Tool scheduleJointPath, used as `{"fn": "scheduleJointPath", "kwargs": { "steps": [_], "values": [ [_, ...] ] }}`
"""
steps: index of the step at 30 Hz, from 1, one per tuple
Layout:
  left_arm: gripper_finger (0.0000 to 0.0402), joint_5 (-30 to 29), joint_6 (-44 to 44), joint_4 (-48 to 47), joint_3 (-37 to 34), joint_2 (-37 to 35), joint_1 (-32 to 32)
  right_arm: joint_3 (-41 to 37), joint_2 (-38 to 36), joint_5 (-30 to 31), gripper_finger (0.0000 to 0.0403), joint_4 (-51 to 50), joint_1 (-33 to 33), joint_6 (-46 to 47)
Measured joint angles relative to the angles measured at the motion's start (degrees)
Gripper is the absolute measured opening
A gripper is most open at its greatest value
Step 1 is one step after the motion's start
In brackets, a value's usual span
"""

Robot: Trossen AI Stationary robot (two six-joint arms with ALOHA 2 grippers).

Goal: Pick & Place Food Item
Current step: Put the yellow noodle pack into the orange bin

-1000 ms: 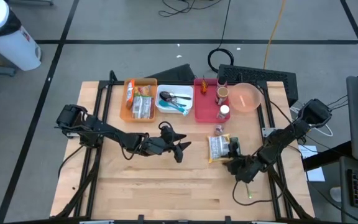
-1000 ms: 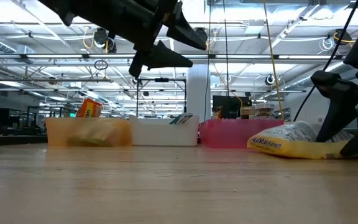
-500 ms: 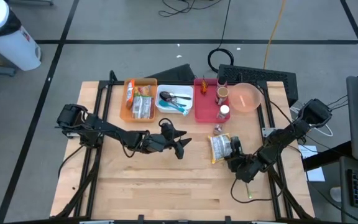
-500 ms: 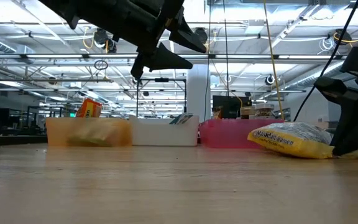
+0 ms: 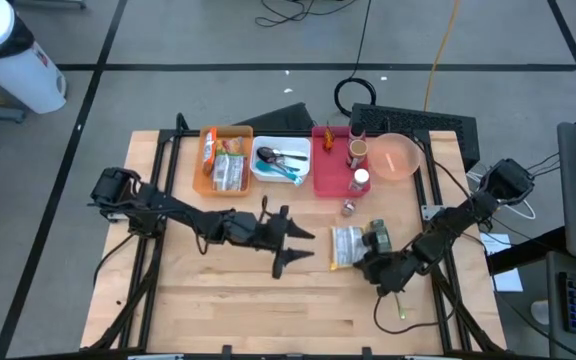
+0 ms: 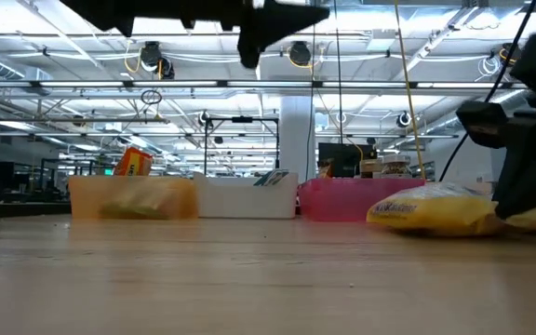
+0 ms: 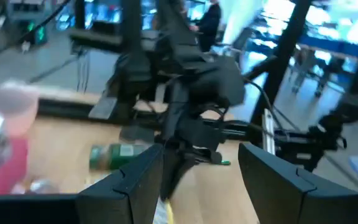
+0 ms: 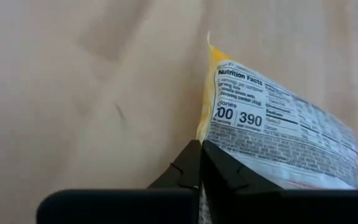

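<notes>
A yellow and silver noodle packet [image 5: 345, 246] lies flat on the wooden table, right of centre; it also shows in the low view as the packet [image 6: 433, 210], and its nutrition panel [image 8: 278, 134] fills the right wrist view. My right gripper [image 5: 364, 263] is shut on the packet's near right edge. My left gripper [image 5: 295, 247] hovers open above the table's middle, left of the packet, and points level toward it; it holds nothing. In the left wrist view its fingers [image 7: 132, 186] frame my right arm. My right gripper pinches the packet's yellow side edge [image 8: 204, 134] between its two fingertips, near a corner. The fingers slant down at it from the table's near right side. The packet rests on the table.
Along the far edge stand an orange bin [image 5: 223, 160], a white bin [image 5: 280, 162] with utensils, a red bin [image 5: 336, 160] and a pink bowl [image 5: 396, 155]. A green bottle [image 5: 376, 238] lies just right of the packet, and a small jar [image 5: 349, 207] stands beyond it.
My left gripper has rolled about its own axis and risen a little, so its open fingers now spread level. The packet has slid slightly toward the table's near left with my right gripper at its edge, and the green bottle has come into view.
</notes>
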Motion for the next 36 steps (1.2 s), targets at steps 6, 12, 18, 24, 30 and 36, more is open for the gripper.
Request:
{"fn": "scheduleJointPath", "kwargs": {
  "steps": [6, 12, 18, 24, 30, 36],
  "values": [
    [0.0218, -0.86, 8.82, -5.24, 3.88, 0.02, -2.83, 3.42, 0.00, -7.67, 0.0000, 1.65, -3.56, -5.95],
    [0.0218, -6.61, 11.09, -20.91, 12.89, 1.55, -4.69, 7.44, 0.00, -13.48, 0.0000, 1.64, -8.29, -13.34],
    [0.0218, -7.12, 11.45, -36.02, 24.81, 8.98, -5.12, 9.96, -0.04, -17.86, 0.0000, 1.75, -12.14, -19.30],
    [0.0218, -7.43, 10.62, -44.21, 31.89, 14.33, -5.10, 10.11, -0.40, -17.84, 0.0000, 1.63, -13.05, -21.84],
    [0.0218, -8.47, 9.26, -46.97, 32.28, 14.62, -5.10, 10.11, -4.98, -17.58, 0.0000, 1.77, -12.38, -24.82],
    [0.0218, -8.47, 9.10, -46.91, 32.29, 14.62, -5.36, 10.11, -10.22, -17.43, 0.0000, 2.01, -12.81, -26.98]
  ]
}}
